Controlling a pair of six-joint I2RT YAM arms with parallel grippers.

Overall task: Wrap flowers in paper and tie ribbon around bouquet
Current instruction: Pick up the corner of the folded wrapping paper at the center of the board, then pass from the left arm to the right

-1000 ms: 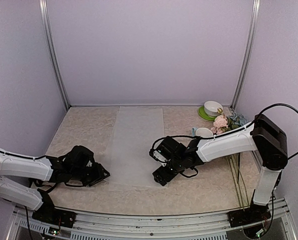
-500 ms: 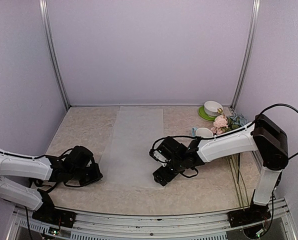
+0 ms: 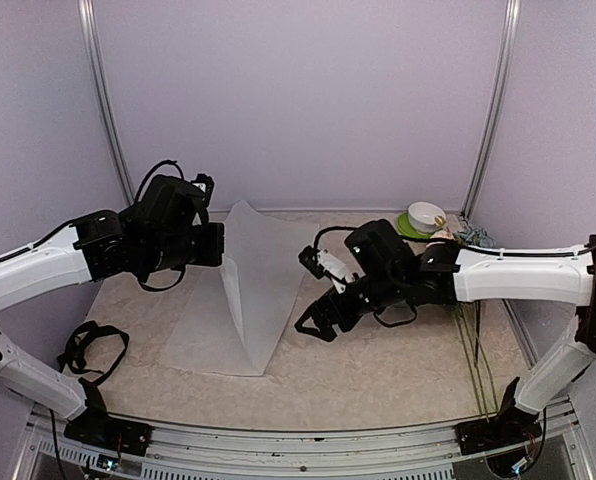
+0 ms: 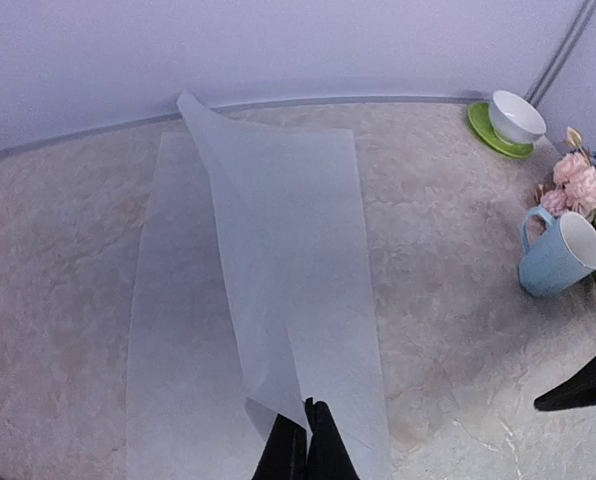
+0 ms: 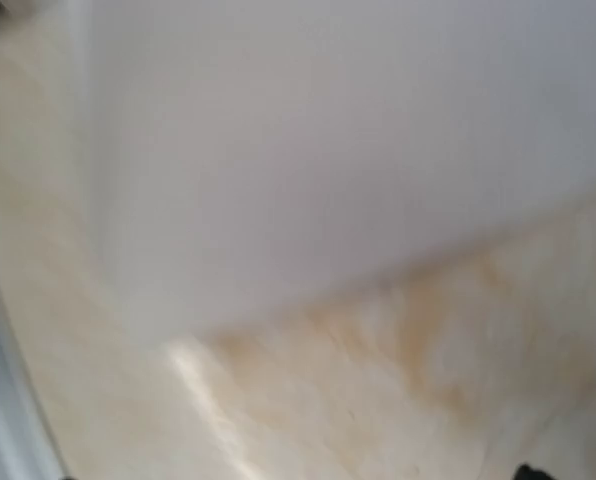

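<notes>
Two paper sheets [image 4: 278,230], one ribbon [image 3: 78,340], one mug [image 4: 550,262], one bowl [image 4: 518,112], one saucer [image 4: 481,128].

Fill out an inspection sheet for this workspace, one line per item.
Surface: beige marbled tabletop, no stains seen.
Job's things: two frosted white sheets of wrapping paper, one corner of the upper sheet held up, the rest on the table; pink and blue artificial flowers lying at the right, unwrapped; black ribbon in loose loops at the left.
Clutter: pale blue mug; white bowl on a green saucer.
Grippers: left claw shut on the paper's corner; right claw open, raised beside the paper, holding nothing.
Cables: black cables looped along both arms.
Surroundings: lilac walls, metal corner posts.
</notes>
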